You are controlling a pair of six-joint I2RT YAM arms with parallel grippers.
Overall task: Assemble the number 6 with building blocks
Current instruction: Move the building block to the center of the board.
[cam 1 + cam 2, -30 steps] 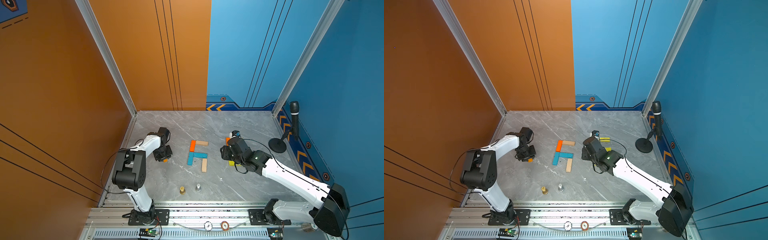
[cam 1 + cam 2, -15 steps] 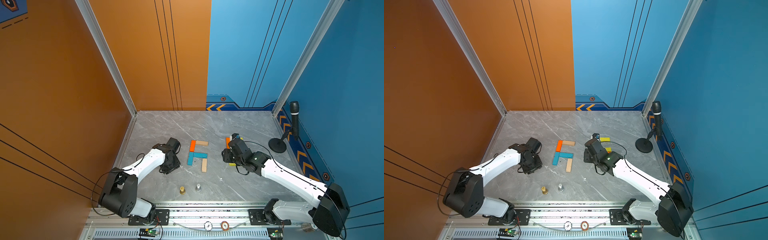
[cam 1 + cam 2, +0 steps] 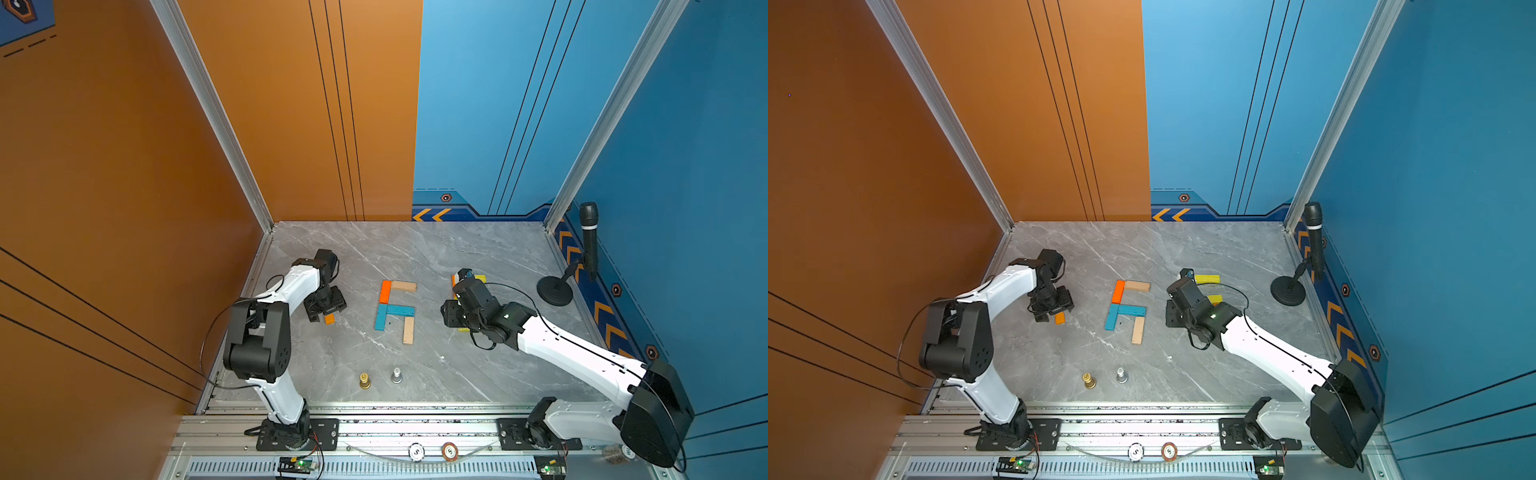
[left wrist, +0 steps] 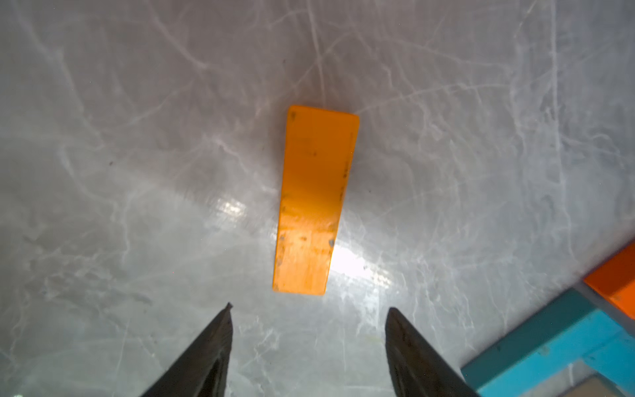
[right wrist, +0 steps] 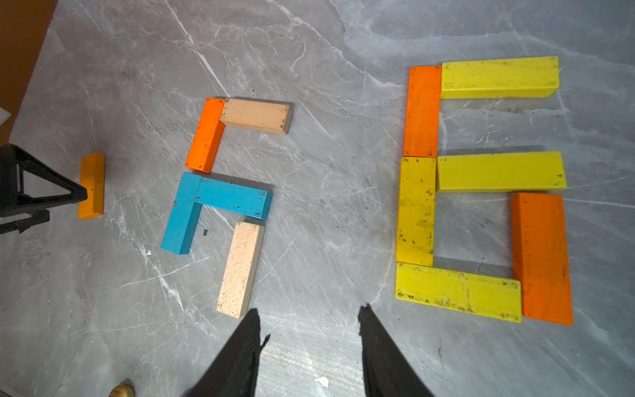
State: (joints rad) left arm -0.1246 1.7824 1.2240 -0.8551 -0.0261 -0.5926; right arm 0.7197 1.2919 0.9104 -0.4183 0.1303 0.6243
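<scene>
Plainly, the flat rectangular wooden building blocks (image 5: 501,172) lie in 3 places on the grey, white-veined marble tabletop (image 5: 326,206). In the right wrist view, 6 of them, 4 scuffed yellow and 2 smooth orange, sit edge to edge as a closed, blocky numeral 6. Near it, 5 more make an unfinished figure. A bright orange plank (image 5: 206,134) meets a pale, grainy tan plank (image 5: 256,115) at a right angle. Next to these, 2 chipped teal-blue planks (image 5: 233,202) form an L, and a second tan plank (image 5: 240,268) runs on from the end of one teal plank.

A lone amber-orange plank (image 4: 314,202) lies flat and apart from both figures. It sits just ahead of the left gripper (image 4: 309,343), whose black tapered fingers (image 4: 206,350) are spread with only bare marble between them. The right gripper (image 5: 311,350) hangs over clear stone between the 2 figures, its dark fingers (image 5: 381,354) likewise parted and holding nothing.

In both top views the right arm hides most of the finished 6. A small gold pawn-shaped figure (image 3: 365,380) and a silver pawn-shaped figure (image 3: 396,375) stand upright near the front edge. A black microphone on a round-based stand (image 3: 589,241) stands by the blue wall. There are 2 round chip discs (image 3: 416,451) on the ribbed aluminium rail (image 3: 374,428).
</scene>
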